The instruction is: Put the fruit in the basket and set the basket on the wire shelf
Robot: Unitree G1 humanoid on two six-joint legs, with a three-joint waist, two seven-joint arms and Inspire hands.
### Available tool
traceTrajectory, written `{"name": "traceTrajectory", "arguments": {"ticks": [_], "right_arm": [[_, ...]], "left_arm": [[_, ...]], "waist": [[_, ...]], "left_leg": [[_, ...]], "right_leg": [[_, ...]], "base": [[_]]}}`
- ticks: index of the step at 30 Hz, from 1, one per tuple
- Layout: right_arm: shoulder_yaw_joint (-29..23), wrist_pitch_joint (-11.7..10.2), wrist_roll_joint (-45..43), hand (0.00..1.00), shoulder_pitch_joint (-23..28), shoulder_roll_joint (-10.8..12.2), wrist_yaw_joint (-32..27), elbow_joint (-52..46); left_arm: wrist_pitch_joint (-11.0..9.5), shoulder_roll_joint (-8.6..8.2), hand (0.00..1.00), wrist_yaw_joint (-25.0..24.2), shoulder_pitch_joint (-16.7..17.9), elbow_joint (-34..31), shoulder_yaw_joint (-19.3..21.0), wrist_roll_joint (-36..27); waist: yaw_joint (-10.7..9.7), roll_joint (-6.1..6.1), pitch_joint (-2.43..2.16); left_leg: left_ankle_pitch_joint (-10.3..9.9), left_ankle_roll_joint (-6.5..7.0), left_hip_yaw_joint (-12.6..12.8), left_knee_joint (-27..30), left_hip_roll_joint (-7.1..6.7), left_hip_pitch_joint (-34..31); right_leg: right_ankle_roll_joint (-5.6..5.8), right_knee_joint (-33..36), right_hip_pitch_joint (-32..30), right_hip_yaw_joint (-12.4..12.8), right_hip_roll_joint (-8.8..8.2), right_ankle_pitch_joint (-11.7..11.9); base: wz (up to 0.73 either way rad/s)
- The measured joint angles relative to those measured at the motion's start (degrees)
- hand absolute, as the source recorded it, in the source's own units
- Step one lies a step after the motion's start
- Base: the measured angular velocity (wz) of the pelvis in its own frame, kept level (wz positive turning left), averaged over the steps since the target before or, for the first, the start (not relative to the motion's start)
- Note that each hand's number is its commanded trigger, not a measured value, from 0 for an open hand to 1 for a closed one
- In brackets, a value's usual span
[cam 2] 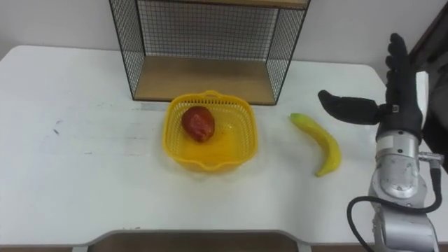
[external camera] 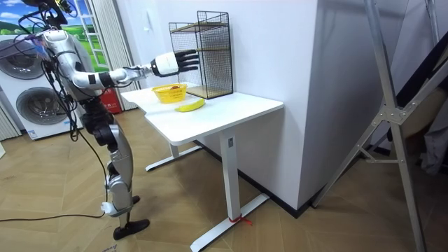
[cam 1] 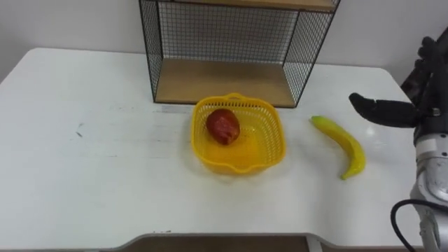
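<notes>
A yellow plastic basket [cam 1: 269,150] [cam 2: 241,155] [external camera: 162,97] stands on the white table in front of the wire shelf [cam 1: 238,49] [cam 2: 210,49] [external camera: 212,52]. A red apple [cam 1: 222,127] [cam 2: 199,123] lies inside it. A yellow banana [cam 1: 341,145] [cam 2: 318,143] [external camera: 190,106] lies on the table to the basket's right. My right hand [cam 1: 420,91] [cam 2: 392,98] [external camera: 175,63] hovers open above the table, right of the banana, fingers straight and thumb pointing toward it, holding nothing.
The wire shelf has a wooden bottom board [cam 1: 224,80] at table level and a wooden upper board. The white table [cam 1: 84,161] stretches bare to the left. In the room view, washing machines [external camera: 28,91] stand behind the robot, which stands at the table's long side.
</notes>
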Motion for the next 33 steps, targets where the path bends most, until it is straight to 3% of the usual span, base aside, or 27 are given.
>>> {"name": "traceTrajectory", "arguments": {"ticks": [12,16,22,33], "right_arm": [[0.17,2.51,1.25,0.0,-2.01,-0.58,1.71,10.79],[0.19,2.68,0.61,0.0,-4.96,-2.14,2.72,14.65],[0.2,3.31,-0.95,0.0,-8.11,-2.75,5.31,20.0],[0.2,4.98,-2.09,0.0,-8.11,-2.82,13.05,21.7]], "left_arm": [[3.13,-0.02,0.0,-0.02,-0.03,-0.94,-0.09,-0.03],[3.37,0.0,0.0,-0.39,-0.06,-1.35,0.06,0.03],[3.6,0.22,0.0,-0.41,0.09,-1.81,0.25,0.03],[4.54,0.25,0.0,-0.41,0.15,-1.88,1.38,-0.01]], "waist": [[-0.06,0.47,0.42],[0.14,0.38,0.36],[0.4,-0.55,-0.2],[1.2,-1.27,-0.34]], "left_leg": [[0.0,0.0,-0.07,-0.13,0.01,-0.2],[0.02,0.0,0.01,-0.09,0.02,-0.15],[0.02,0.01,-0.27,0.2,0.02,-0.18],[0.02,0.01,-0.56,0.72,-0.02,-0.63]], "right_leg": [[0.0,0.16,-0.25,-0.28,-0.03,0.01],[0.0,0.74,-0.53,-0.19,-0.05,0.0],[0.0,0.76,-0.34,-0.35,-0.05,0.0],[0.0,0.66,-0.36,-0.66,-0.12,-0.03]], "base": [[0.0],[0.0],[0.0],[0.02]]}}
